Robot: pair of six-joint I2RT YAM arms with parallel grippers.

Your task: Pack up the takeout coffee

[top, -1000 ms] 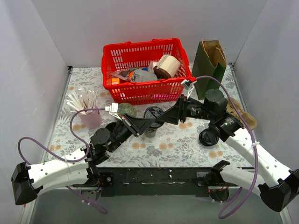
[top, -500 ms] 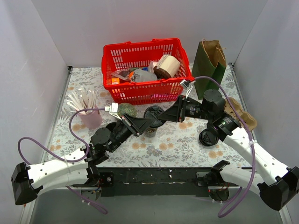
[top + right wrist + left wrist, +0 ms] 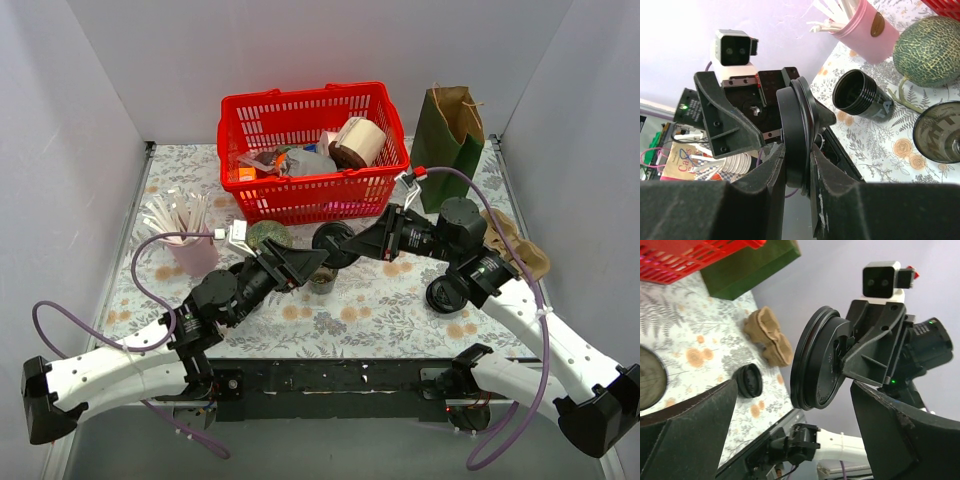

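The takeout coffee's see-through cup (image 3: 322, 281) stands open and without a lid on the flowered table, just below both grippers; in the right wrist view the cup (image 3: 940, 132) is at the lower right. My right gripper (image 3: 352, 245) (image 3: 797, 150) is shut on the edge of a round black lid (image 3: 335, 243) (image 3: 796, 135), held on edge in the air. My left gripper (image 3: 305, 263) (image 3: 794, 390) faces that lid (image 3: 820, 362) with its jaws wide open on either side, not touching it.
A red basket (image 3: 300, 100) of goods stands behind, a green paper bag (image 3: 447, 130) to its right. A melon (image 3: 268, 235), a pink cup of straws (image 3: 192, 248), a black container standing upright, a spare black lid (image 3: 445, 295) and a cardboard cup tray (image 3: 520, 245) lie around.
My left gripper has opened and let go of the black lid. My right gripper has shut on it.
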